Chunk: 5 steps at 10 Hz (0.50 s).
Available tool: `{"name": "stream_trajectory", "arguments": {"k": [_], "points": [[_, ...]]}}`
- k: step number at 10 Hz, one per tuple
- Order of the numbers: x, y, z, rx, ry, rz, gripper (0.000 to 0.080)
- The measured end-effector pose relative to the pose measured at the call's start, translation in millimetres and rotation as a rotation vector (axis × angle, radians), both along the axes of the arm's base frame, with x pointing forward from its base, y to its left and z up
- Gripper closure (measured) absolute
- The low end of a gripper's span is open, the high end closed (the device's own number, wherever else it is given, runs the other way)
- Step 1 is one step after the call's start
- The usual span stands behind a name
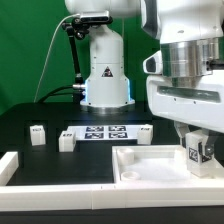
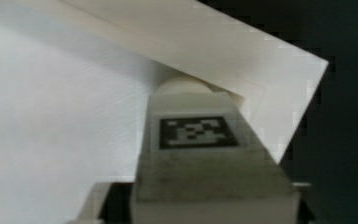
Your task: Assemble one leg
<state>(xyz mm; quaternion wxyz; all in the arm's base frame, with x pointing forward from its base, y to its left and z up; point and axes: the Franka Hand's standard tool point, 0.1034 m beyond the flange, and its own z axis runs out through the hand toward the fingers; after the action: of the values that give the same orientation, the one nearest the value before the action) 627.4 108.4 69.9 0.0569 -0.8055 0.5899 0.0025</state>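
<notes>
My gripper (image 1: 197, 152) is shut on a leg (image 1: 196, 149), a small white block with a black-and-white tag. It holds the leg upright over the right part of the wide white panel (image 1: 140, 170). I cannot tell whether the leg touches the panel. In the wrist view the leg (image 2: 197, 150) fills the middle, tag facing the camera, with my gripper (image 2: 197, 205) closed around its near end. Its far end points at a corner of the panel (image 2: 87, 100). Three more legs lie on the black table: one at the exterior view's left (image 1: 38, 133), a second (image 1: 67, 140) and a third (image 1: 145, 130).
The marker board (image 1: 105, 133) lies flat between the loose legs. The robot base (image 1: 105, 75) stands behind it, with a cable at its left. A white raised border (image 1: 20, 165) runs along the front left of the table.
</notes>
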Motion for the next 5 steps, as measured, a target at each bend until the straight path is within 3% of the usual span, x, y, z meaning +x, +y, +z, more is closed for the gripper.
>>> {"name": "stream_trajectory", "arguments": {"k": [5], "points": [[-2.0,3.2,-0.8,0.056,0.043,-0.341,0.0507]]}}
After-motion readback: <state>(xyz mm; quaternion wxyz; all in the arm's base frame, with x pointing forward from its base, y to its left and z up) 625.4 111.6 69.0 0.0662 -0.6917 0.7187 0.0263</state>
